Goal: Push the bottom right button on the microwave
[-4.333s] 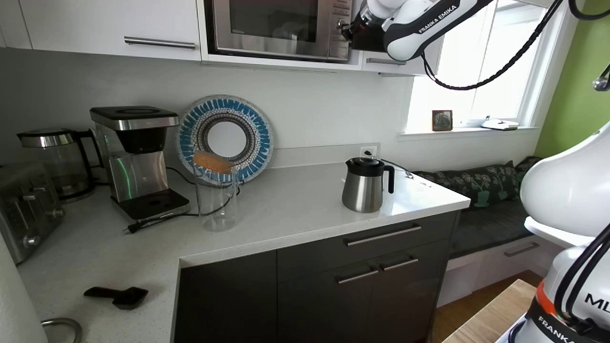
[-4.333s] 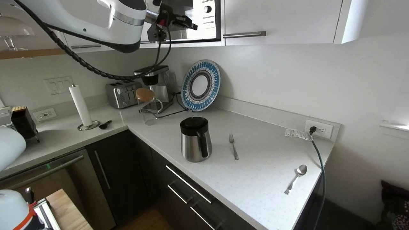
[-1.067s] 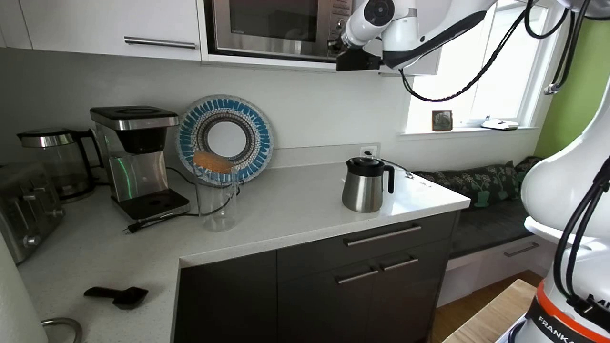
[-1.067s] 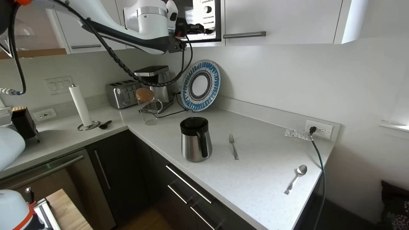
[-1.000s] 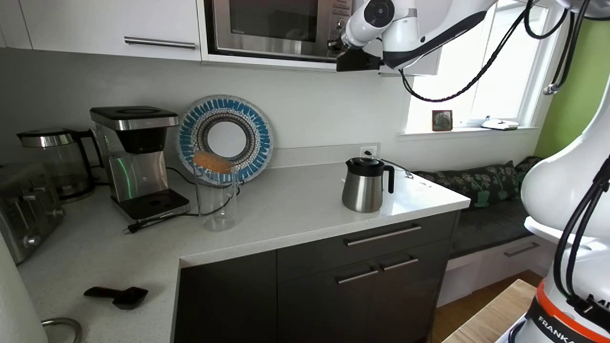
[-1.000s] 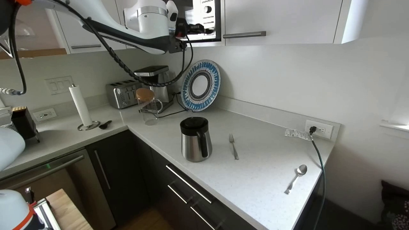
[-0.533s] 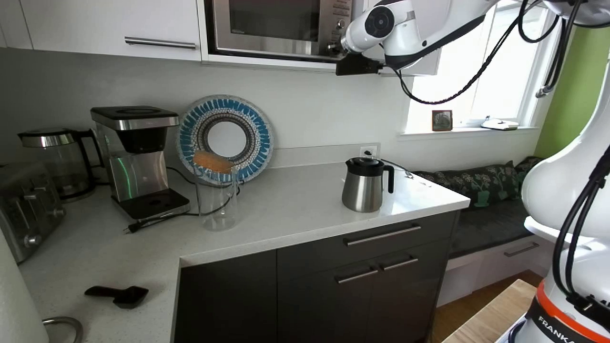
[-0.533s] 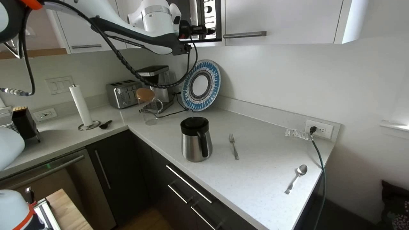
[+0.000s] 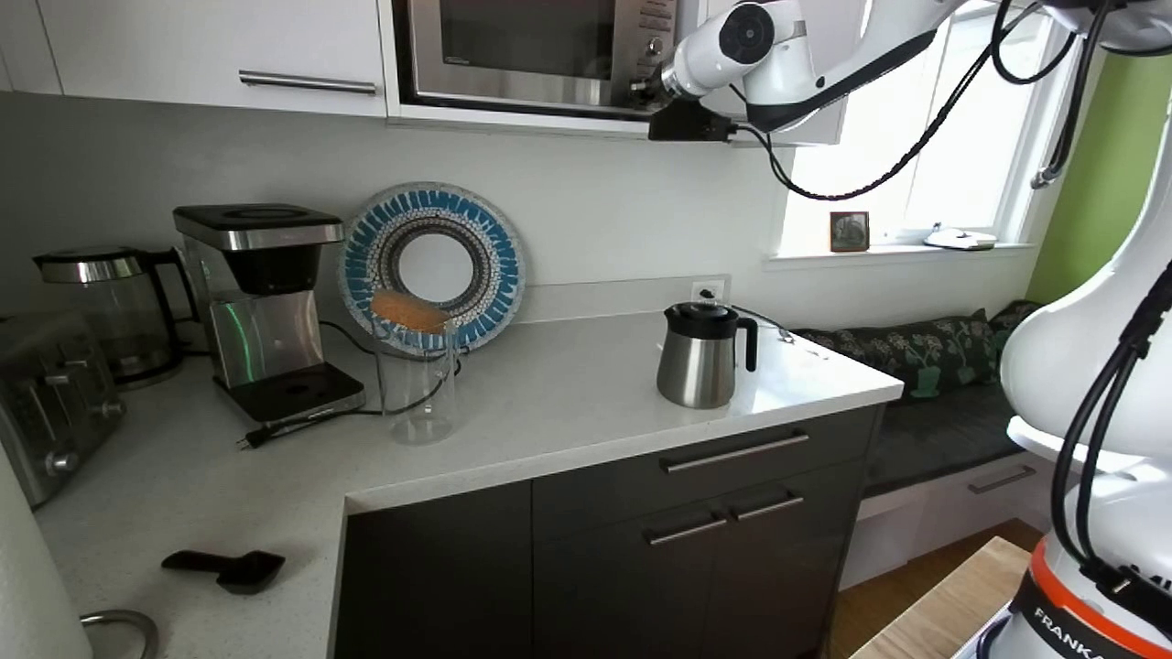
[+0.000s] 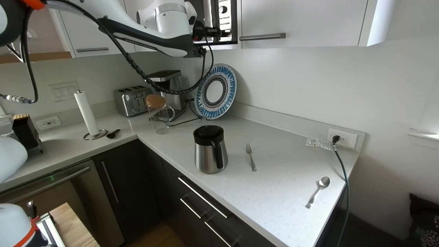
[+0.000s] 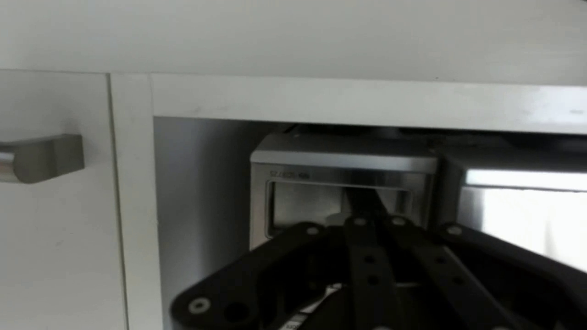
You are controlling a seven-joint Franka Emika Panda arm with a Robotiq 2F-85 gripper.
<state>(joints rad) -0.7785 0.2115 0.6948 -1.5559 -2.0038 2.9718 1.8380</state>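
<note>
In an exterior view I've got the microwave [image 9: 531, 41] tucked in the cabinet [image 9: 540, 121] above the table [image 9: 568, 384], and my claw [image 9: 638, 90] is right up at the low end of its control strip [image 9: 653, 32]. In an exterior view, there it goes: a dark gap has opened between the door [image 10: 208, 13] and the strip, and a second ago that front looked flush! Over to the wrist view, apparently upside down: door and strip stand apart here too. My claw's closed, nothing between, reaching across a rectangular button [image 11: 305, 204] I take for the bottom right one; contact I can't make out. I'd call the press taken; next, ease straight back.
</note>
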